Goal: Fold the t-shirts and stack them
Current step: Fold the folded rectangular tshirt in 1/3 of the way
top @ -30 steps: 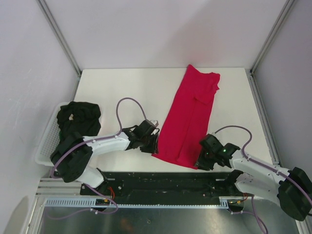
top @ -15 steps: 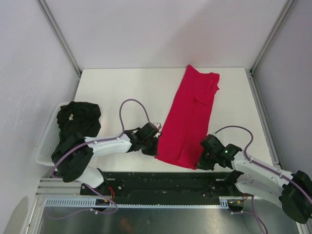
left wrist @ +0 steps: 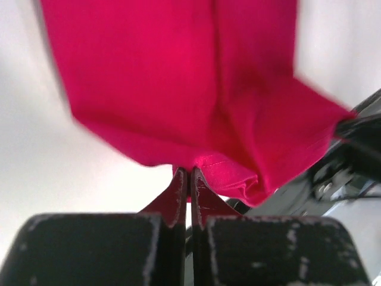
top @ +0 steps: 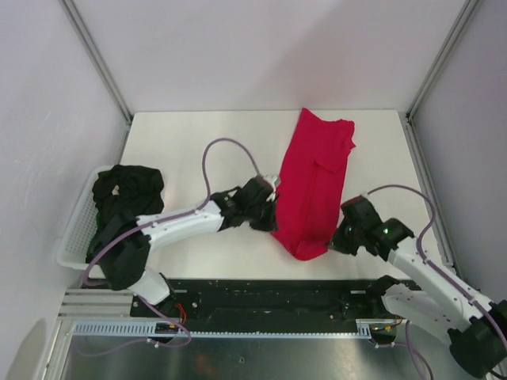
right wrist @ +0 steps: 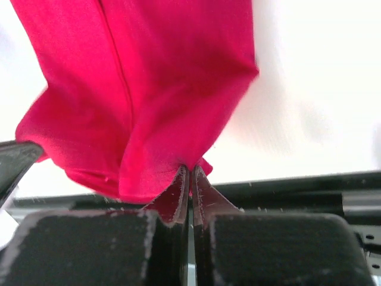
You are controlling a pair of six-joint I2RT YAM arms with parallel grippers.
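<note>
1. Left gripper [left wrist: 189,174], black two-finger jaw: clenched on a corner of the hem of the crimson-red cloth t-shirt [left wrist: 178,77]. The cloth comes straight out of the fingertips and hangs in a loose fold just ahead of them.
2. Right gripper [right wrist: 190,171], the same make: clamped on the other hem corner of that shirt [right wrist: 149,77], with the cloth bunched directly in front of its tips.
3. Hem end of the shirt: in the overhead view it spans between the left gripper [top: 272,214] and the right gripper [top: 341,236]. It is gathered into a rounded pouch, and both wrist views show it raised off the surface.
4. Body of the shirt [top: 317,174]: a narrow strip running away from both grippers. The sides are already turned in lengthwise, and one sleeve flap lies on top towards the far end, which lies flat.
5. White table top [top: 198,142]: beneath and beyond the strip.
6. Black crumpled t-shirt [top: 127,194]: well apart, out past the left arm's elbow. It lies heaped in the white plastic lattice basket [top: 73,233], unfolded.
7. Progress, as a judgement: the lengthwise fold looks done and the crosswise fold, hem towards collar, is in hand. What is left is laying that fold down, folding the black shirt and stacking. No stack exists yet.
</note>
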